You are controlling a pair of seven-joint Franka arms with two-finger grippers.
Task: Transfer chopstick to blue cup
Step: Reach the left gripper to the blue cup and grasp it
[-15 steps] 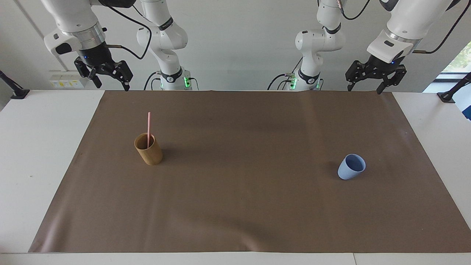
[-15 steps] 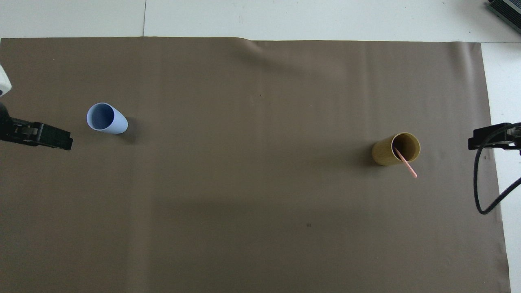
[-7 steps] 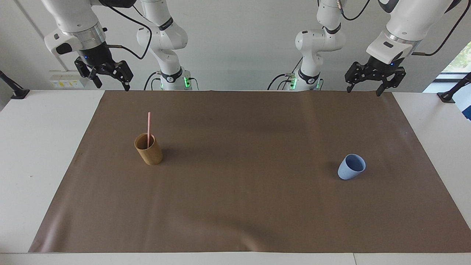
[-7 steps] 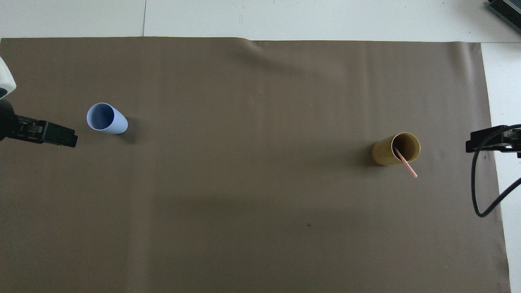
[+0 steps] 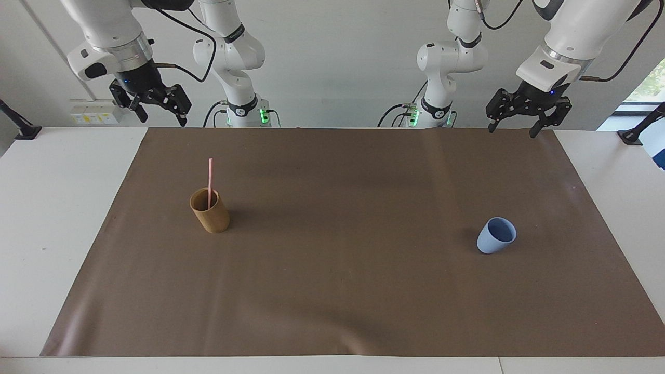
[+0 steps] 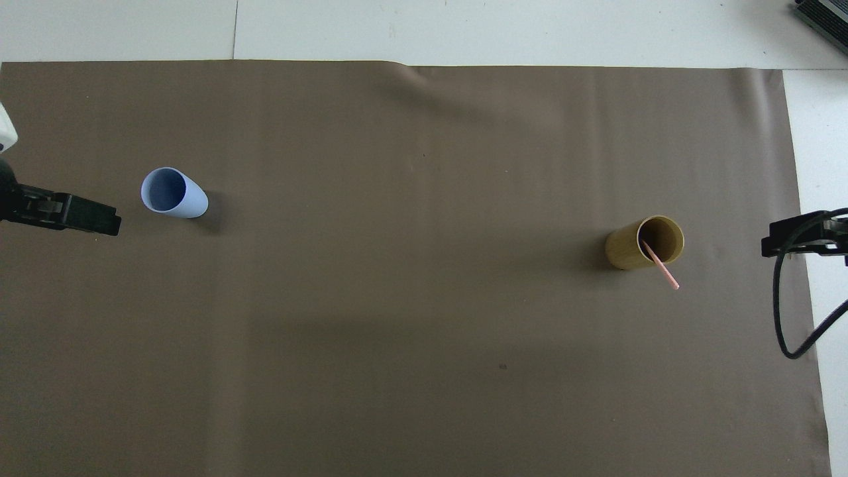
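On white table [image 5: 52,208], brown mat [image 5: 343,280], pale wall [image 5: 337,62], window [image 5: 647,85].

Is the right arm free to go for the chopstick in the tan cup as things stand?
Probably yes. The right gripper hangs open and empty above the mat's edge; the chopstick stands out of the tan cup at that arm's end of the table, with nothing between them.

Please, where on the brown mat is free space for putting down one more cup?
The brown mat lies bare between the bamboo cup, which holds the chopstick, and the blue cup, and farther from the robots. Nowhere is crowded.
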